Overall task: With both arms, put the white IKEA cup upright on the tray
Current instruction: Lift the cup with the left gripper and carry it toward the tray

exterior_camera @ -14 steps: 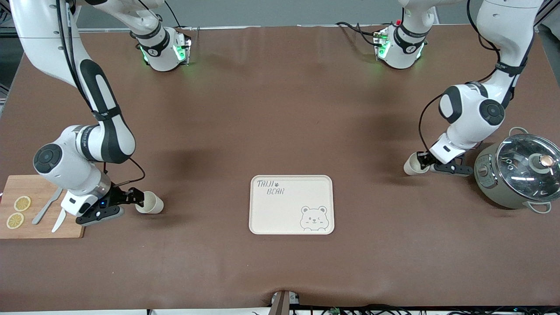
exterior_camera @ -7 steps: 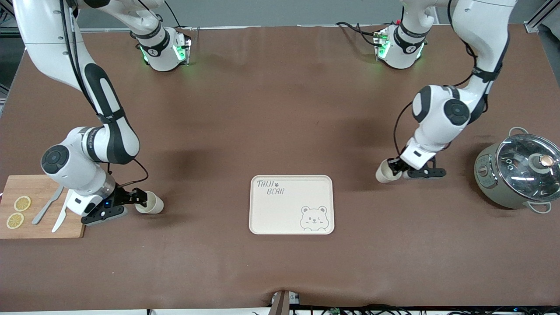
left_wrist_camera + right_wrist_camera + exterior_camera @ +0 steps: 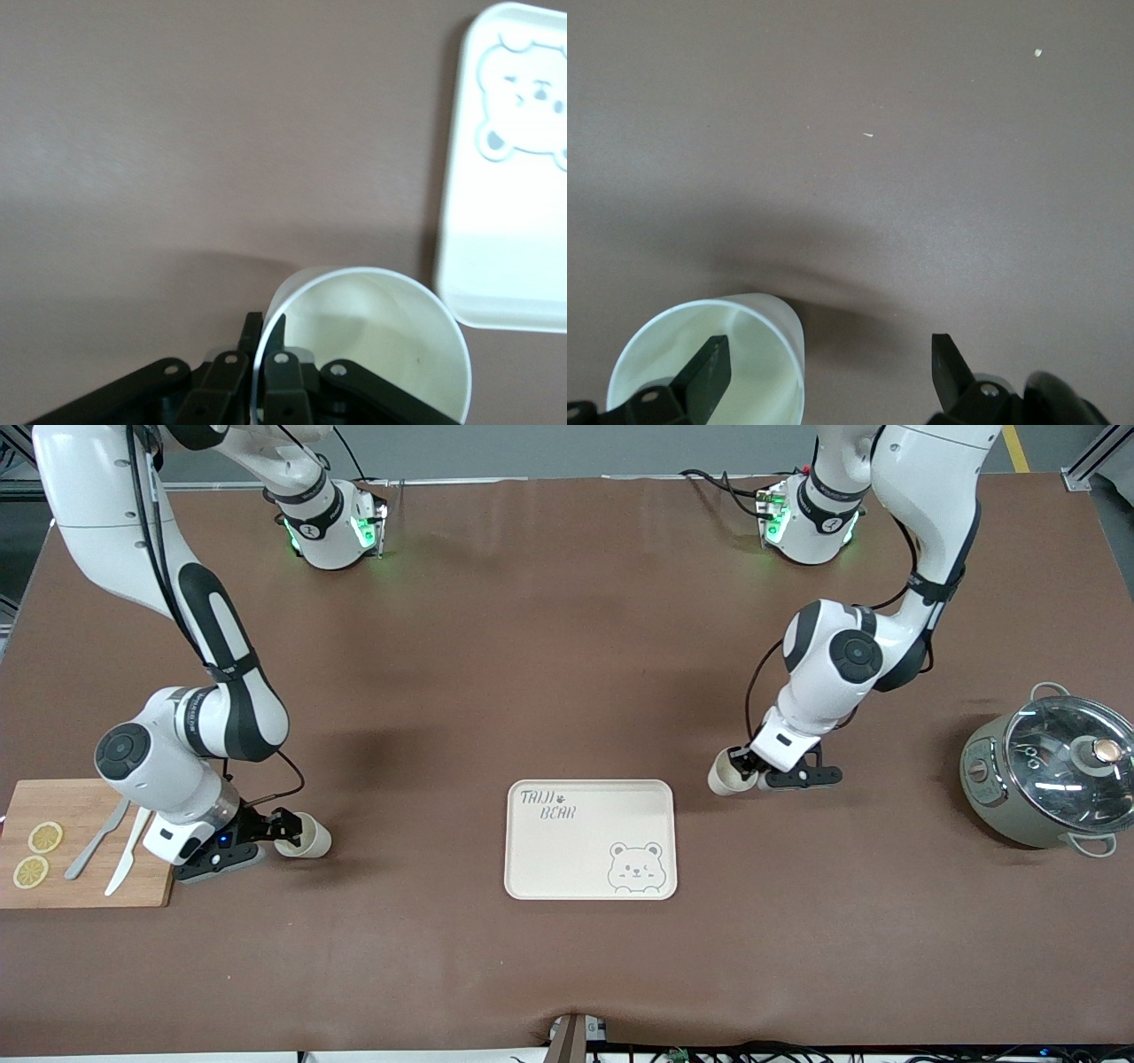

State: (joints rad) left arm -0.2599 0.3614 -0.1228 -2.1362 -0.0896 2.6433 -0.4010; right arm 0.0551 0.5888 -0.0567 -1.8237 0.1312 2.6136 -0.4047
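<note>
A cream tray (image 3: 590, 839) with a grey bear drawing and "TAIJI BEAR" lettering is seen flat on the brown table (image 3: 549, 646), near the middle and toward the front camera. Nothing rests on it.

Two white cups are in view. One cup (image 3: 730, 772) is gripped by the left gripper (image 3: 742, 767), which is held over the table just beside the tray's corner toward the left arm's end. In the left wrist view the fingers (image 3: 283, 376) are seen pinched on the rim wall of this cup (image 3: 368, 341), one inside and one outside, with the cup's mouth facing the camera and the tray (image 3: 505, 177) close by. The cup is held about upright.

The other cup (image 3: 304, 836) is seen upright on the table toward the right arm's end, near a wooden cutting board (image 3: 84, 846). The right gripper (image 3: 285, 831) is low at this cup's mouth. In the right wrist view its fingers (image 3: 709, 376) are spread wide, one inside the cup (image 3: 713, 363) and the other well apart outside it, so the cup is not clamped.

On the cutting board, lemon slices (image 3: 37, 854) and two knives (image 3: 127, 855) are laid. A grey-green pot (image 3: 1050, 775) with a glass lid stands at the left arm's end of the table.
</note>
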